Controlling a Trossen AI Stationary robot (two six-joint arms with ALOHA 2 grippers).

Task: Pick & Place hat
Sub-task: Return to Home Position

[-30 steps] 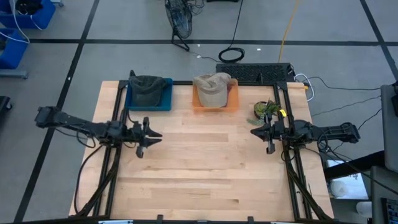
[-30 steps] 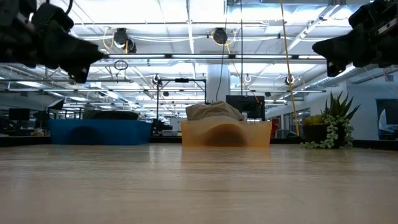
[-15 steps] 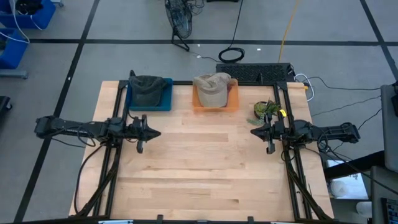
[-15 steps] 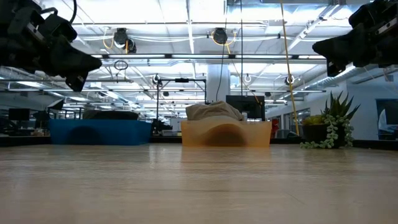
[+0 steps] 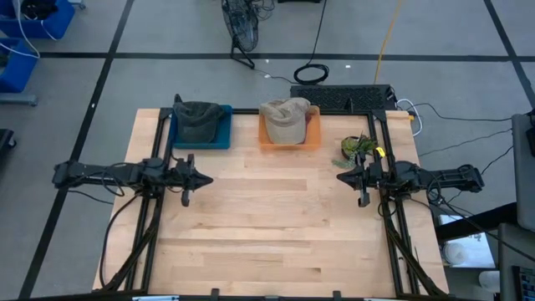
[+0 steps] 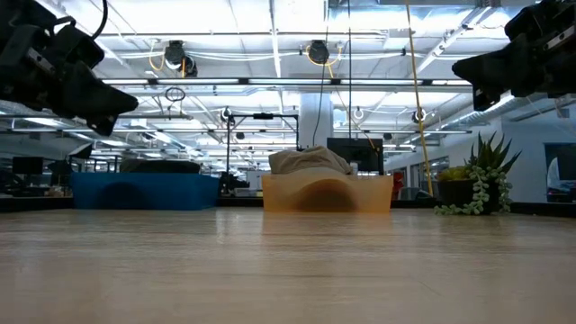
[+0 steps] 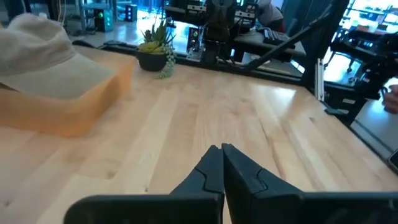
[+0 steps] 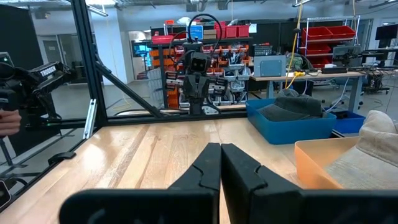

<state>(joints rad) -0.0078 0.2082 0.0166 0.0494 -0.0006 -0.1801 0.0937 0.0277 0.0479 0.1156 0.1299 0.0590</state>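
Item: tan cap (image 5: 284, 119), heaped in orange bin (image 5: 289, 146). I judge it light, soft and floppy; I'd pinch the brim. Left gripper (image 5: 202, 178) and right gripper (image 5: 341, 177): fingers pressed together, holding nothing.

The pale planked wooden table top (image 5: 276, 226) looks smooth and faintly satin, the rectangular orange plastic bin (image 5: 288, 145) and rectangular blue plastic bin (image 5: 201, 144) slightly glossy, the soft beige cloth cap (image 5: 282, 117) and dark grey cloth cap (image 5: 196, 119) matt.
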